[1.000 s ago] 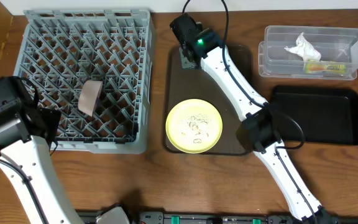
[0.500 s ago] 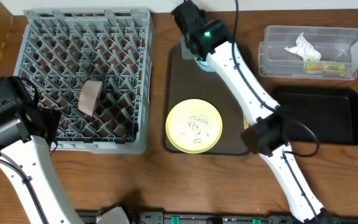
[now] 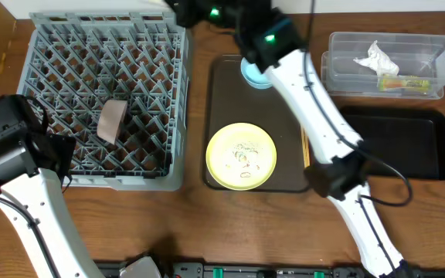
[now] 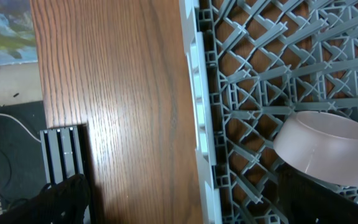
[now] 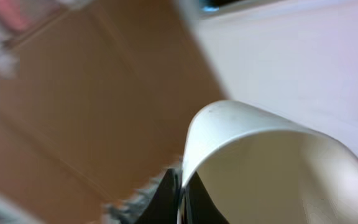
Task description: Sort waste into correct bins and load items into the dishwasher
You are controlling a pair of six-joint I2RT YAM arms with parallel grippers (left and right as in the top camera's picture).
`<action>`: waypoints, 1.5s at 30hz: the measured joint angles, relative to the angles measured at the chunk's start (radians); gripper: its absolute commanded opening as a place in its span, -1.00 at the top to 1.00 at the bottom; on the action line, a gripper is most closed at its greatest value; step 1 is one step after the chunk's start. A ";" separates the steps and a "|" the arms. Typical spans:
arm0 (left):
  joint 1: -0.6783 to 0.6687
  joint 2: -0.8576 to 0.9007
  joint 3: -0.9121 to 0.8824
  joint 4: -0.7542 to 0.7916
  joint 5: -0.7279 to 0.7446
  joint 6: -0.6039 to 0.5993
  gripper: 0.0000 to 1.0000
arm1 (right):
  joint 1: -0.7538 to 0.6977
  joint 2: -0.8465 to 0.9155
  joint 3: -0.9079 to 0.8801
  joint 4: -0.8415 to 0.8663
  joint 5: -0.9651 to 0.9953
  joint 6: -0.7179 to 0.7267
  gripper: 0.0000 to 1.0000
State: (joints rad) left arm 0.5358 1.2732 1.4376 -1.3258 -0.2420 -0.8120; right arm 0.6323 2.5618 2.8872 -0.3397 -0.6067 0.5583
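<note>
Right arm is reaching way over the desk [image 3: 195,224] toward its far edge. From overhead its pincer is smearing into a blur and getting cut off by the frame, so nothing is readable there. The wrist cam is fuzzy too, but the right pincer [image 5: 180,196] is clamping tight on the wall of the white cup [image 5: 260,162]. The cup's open mouth is facing down toward the lens. I can't tell which way its long axis is running.

Going big to small:
- The grey dish rack [image 3: 99,17] is sitting in the far left corner.
- The brown tray [image 3: 222,100] is sitting mid-desk, with the arm covering part of it.
- The black tray [image 3: 396,143] is lying by the right edge.
- The clear tub [image 3: 331,77] is sitting just beyond it, toward the far right corner.
- The yellow plate [image 3: 213,158] is lying flat on the brown tray's near half.
- The white bowl [image 3: 113,120] is standing tipped on its edge among the rack pegs.
- The light blue bowl [image 3: 249,75] is half hiding under the arm at the tray's far end.
- The chopsticks [image 3: 305,147] are running near-to-far along the tray's right rim, mostly covered.
- The napkin [image 3: 377,55] and wrapper [image 3: 404,82] are lying in the tub.
- The rice grains [image 3: 244,154] are sitting on the plate.

Left pincer [image 4: 197,202] is hanging over the rack's rim with its jaws wide apart and nothing between them.

The desk is brown wood grain, with a pale wall behind it.
</note>
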 measured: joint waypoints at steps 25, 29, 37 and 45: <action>0.000 0.000 0.000 0.000 0.000 0.000 -0.96 | 0.172 0.447 -0.009 0.533 -0.232 0.494 0.98; 0.000 0.000 0.000 0.000 0.000 0.000 -0.96 | 0.145 0.450 -0.009 0.467 -0.231 0.495 0.98; 0.000 0.000 0.000 0.000 0.000 0.000 -0.96 | 0.094 0.456 -0.035 0.496 -0.235 0.505 0.98; 0.000 0.000 0.000 0.000 0.000 0.000 -0.96 | 0.111 0.470 -0.071 0.835 -0.238 0.644 0.98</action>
State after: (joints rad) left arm 0.5358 1.2732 1.4376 -1.3258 -0.2417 -0.8120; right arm 0.7429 3.0322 2.8166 0.4953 -0.8452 1.2026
